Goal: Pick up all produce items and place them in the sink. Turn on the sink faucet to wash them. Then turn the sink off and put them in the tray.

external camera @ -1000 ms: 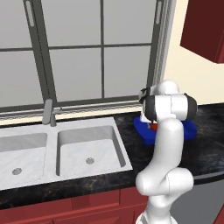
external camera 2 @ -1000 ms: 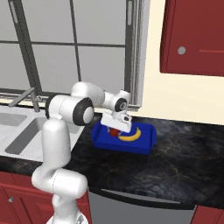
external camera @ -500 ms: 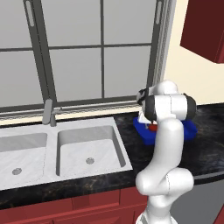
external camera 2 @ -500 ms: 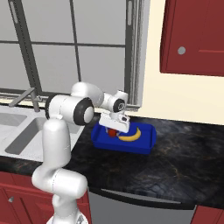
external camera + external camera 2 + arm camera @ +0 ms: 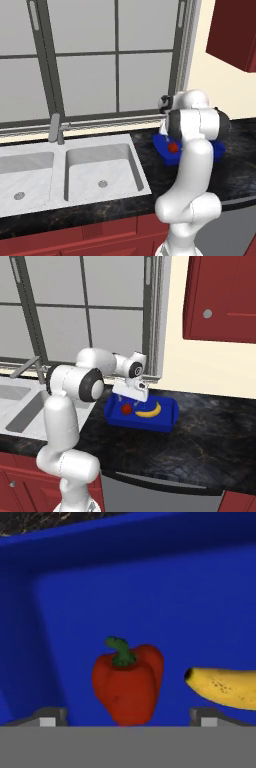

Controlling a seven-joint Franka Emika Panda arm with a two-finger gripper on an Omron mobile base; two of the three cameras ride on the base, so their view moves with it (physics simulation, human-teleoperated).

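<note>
My gripper (image 5: 127,717) hangs low over the blue tray (image 5: 169,421), open, with its fingertips (image 5: 48,718) far apart on either side of the red fruit (image 5: 128,682). The fruit, red with a dark green stem, lies on the tray floor (image 5: 125,602) and touches neither finger. The yellow banana (image 5: 225,687) lies just right of it. From the right base view, the gripper (image 5: 131,399) stands above the red fruit (image 5: 127,408) and the banana (image 5: 149,412). The left base view shows the red fruit (image 5: 173,147) in the tray (image 5: 167,158) behind my arm.
The double-basin sink (image 5: 85,167) sits to the left of the tray in the black marbled counter (image 5: 165,451), with the grey faucet (image 5: 56,128) behind it under the window. A red wall cabinet (image 5: 220,296) hangs at the upper right.
The jaws have spread wide and let go of the red fruit, which now lies in the tray beside the banana. The arm has barely moved.
</note>
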